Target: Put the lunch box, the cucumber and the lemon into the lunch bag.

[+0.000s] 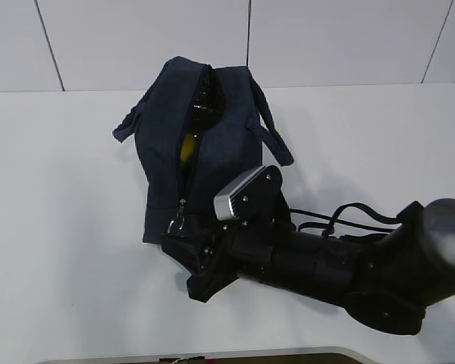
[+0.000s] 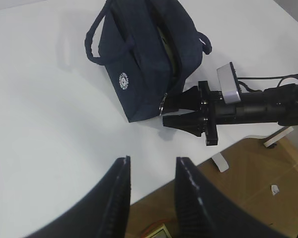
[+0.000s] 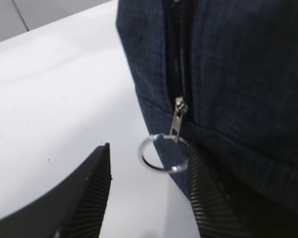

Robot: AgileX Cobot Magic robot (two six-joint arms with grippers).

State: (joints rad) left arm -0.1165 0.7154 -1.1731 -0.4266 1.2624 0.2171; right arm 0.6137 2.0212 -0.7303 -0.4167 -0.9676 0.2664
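The lunch bag (image 1: 212, 144) stood on the white tabletop (image 1: 61, 227) with its zipper partly open, and yellow showed through the slit, likely the lemon (image 1: 186, 148) already packed inside; the lunch box and cucumber could not be told for certain. The right pincer (image 3: 149, 193) stood open at the bag's near end, its jaws flanking the silver ring pull (image 3: 161, 153) without closing on it, apparently to work the zipper. The left pincer (image 2: 151, 193) hung partly open and empty, well clear, leaving the bag free.
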